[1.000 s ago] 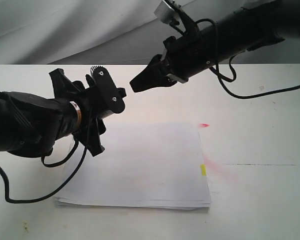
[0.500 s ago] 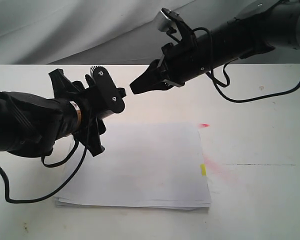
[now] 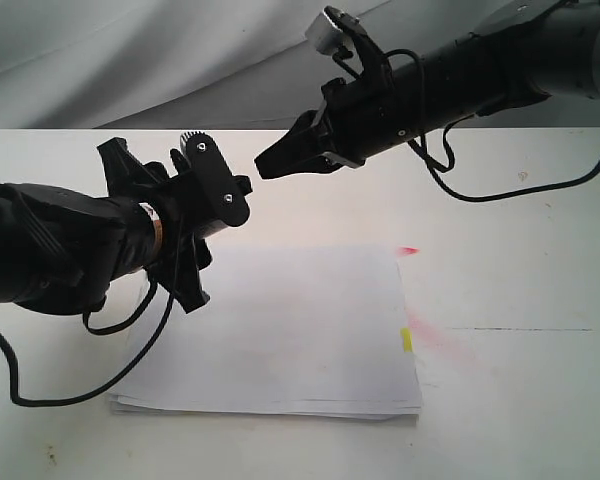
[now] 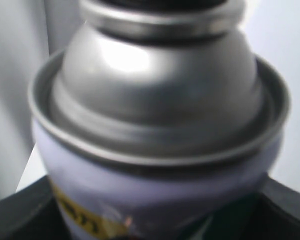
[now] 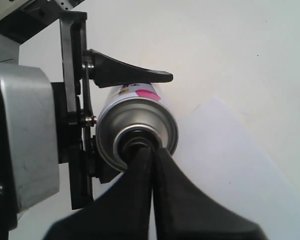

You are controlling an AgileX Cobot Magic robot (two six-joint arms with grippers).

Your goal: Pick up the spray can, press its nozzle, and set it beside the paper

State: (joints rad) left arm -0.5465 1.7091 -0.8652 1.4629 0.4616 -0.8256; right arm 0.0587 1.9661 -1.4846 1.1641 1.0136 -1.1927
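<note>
Spray can [image 5: 138, 116] sat clamped in L gripper [image 3: 225, 190], held up off the table [image 3: 520, 400] over the far-left corner of the paper [image 3: 280, 330]. It lay roughly horizontal, silver dome facing R. L wrist cam was filled by the dome and pale label band, blurry, with the can top cut off. L finger [image 5: 125, 75] ran along the can body; the opposite finger was mostly hidden.

R gripper [image 3: 268, 165] hung just R of the can, above the paper's far edge. Its fingers [image 5: 140, 170] were pressed together with nothing between, tips at the can's top opening. Nozzle hidden behind the tips, so contact couldn't be told.

Yellow tab [image 3: 406, 340] stuck out on the paper's R edge. Pink mark [image 3: 408, 250] lay on the table just off the paper's far-R corner.
</note>
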